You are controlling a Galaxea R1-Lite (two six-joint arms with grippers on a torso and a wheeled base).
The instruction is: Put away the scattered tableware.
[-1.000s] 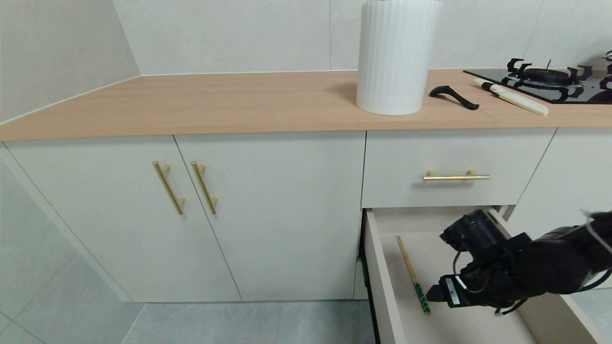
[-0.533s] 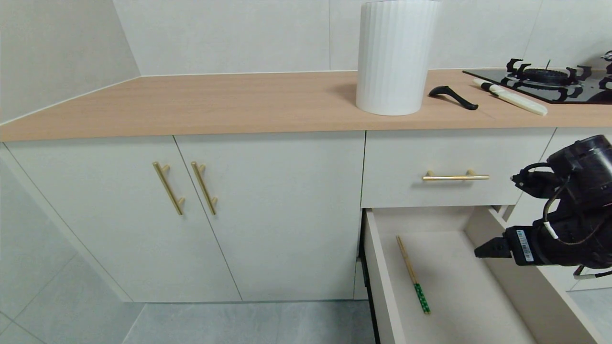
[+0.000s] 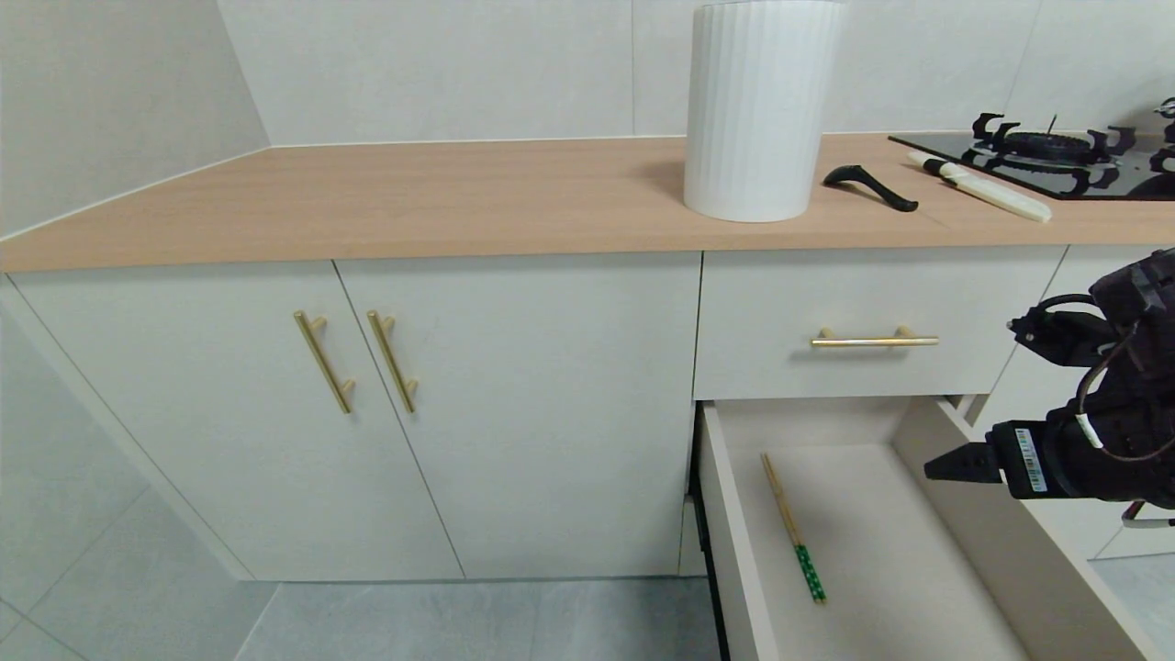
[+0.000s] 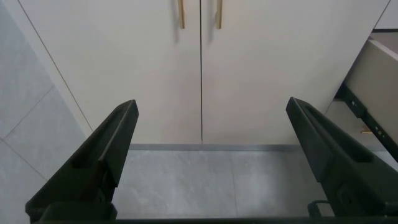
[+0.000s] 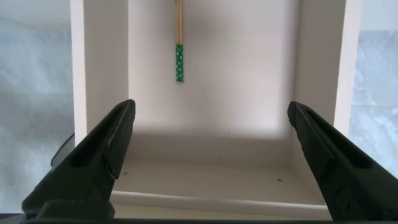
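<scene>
Right tool [image 5: 209, 107] gapes above the drawer [image 5: 99, 62] holding chopsticks [image 5: 179, 56]; left tool [image 4: 211, 106] gapes toward cabinet doors [image 4: 124, 56].

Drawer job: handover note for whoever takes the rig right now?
Right gripper: open, empty, over the open drawer.
Left gripper: open, empty, low, facing the cupboard doors.
Done: chopsticks lie in the drawer's left half.
Left: black utensil and white knife lie on the counter, right of the white canister. Put both away, then probably shut the drawer.
</scene>
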